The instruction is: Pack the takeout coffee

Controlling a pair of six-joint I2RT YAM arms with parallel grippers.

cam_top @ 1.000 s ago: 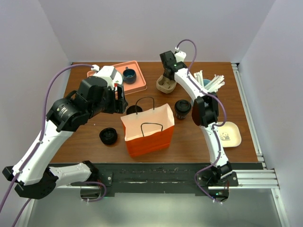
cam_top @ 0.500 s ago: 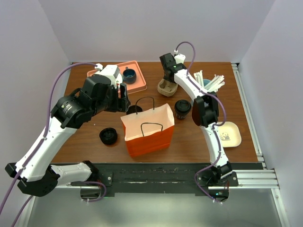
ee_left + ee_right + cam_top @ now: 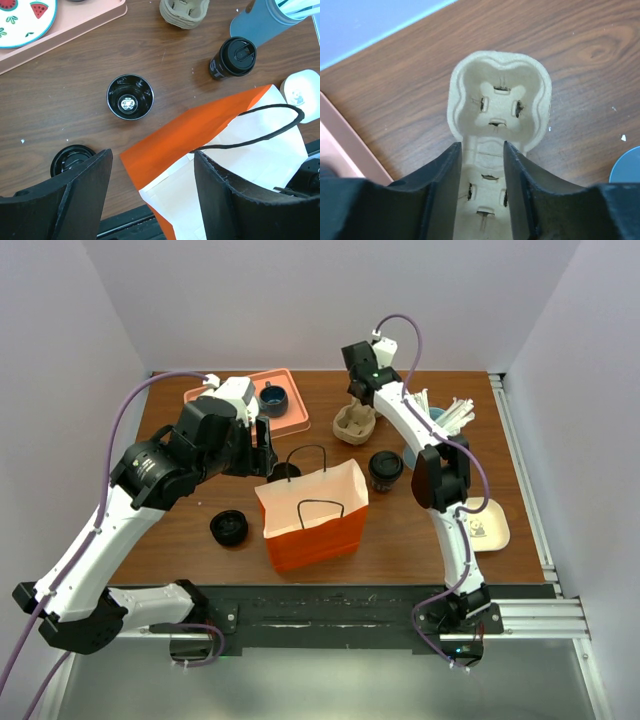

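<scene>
Light but crushable, its lid probably slick, the takeout coffee (image 3: 234, 56) stands upright on the counter (image 3: 60, 85) ahead-right of the left gripper's (image 3: 152, 172) spread jaws, away from the right gripper's (image 3: 482, 160) part-open jaws, so its paper wall suits a gentle grip.

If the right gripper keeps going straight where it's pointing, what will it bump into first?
The cup carrier. The right gripper points down at it, open fingers either side of its middle ridge, so it would meet that before the table. How high it hangs is unclear.
</scene>
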